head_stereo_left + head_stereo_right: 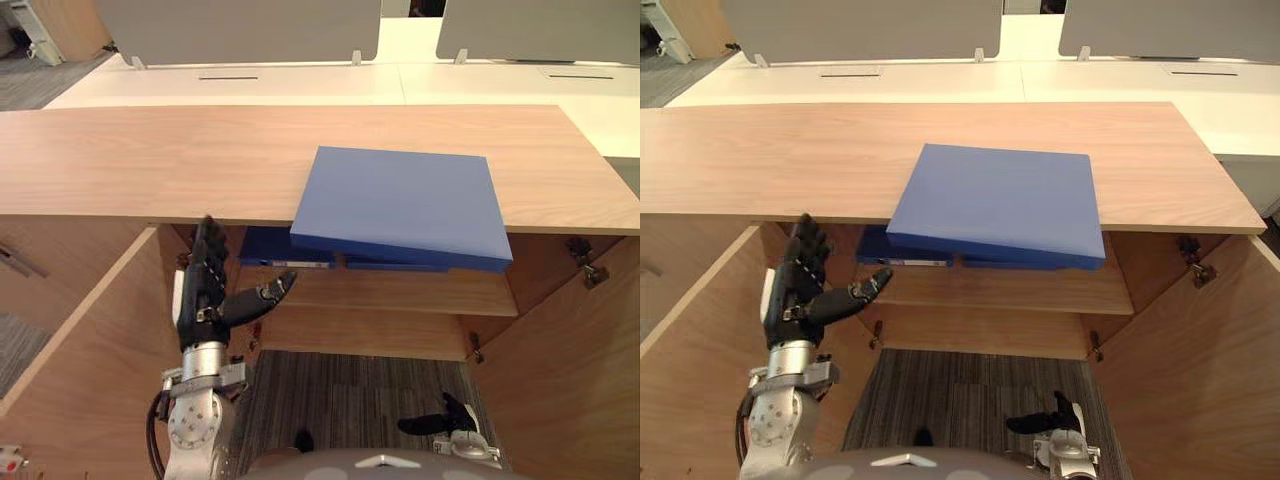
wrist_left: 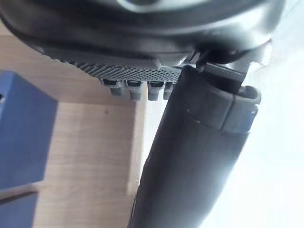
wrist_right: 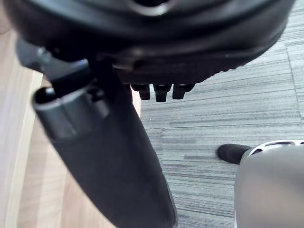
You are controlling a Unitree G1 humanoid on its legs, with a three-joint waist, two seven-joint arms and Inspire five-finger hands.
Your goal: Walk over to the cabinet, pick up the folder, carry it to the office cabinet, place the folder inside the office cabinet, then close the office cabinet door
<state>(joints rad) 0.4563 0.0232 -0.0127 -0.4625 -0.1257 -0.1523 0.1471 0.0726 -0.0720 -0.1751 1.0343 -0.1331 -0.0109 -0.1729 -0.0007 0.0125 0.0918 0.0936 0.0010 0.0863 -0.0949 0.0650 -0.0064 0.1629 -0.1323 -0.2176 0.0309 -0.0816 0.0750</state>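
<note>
The folder [image 1: 400,205] overhangs the cabinet [image 1: 150,160] top's front edge. Your left hand [image 1: 205,290], spread wide, sits below that edge: slide it under the overhang, thumb on top. Right hand [image 1: 438,420] hangs relaxed.

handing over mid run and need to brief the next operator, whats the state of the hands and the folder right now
Left hand: open, raised just below the cabinet top, left of the blue folder, not touching it.
Right hand: open, low over the carpet, idle.
Blue folder: lies on the cabinet top, its front edge overhanging; neither hand holds it.
Done: the robot stands at the cabinet.
Left: grasp the folder, carry it to the office cabinet, place it inside, close the door.
</note>
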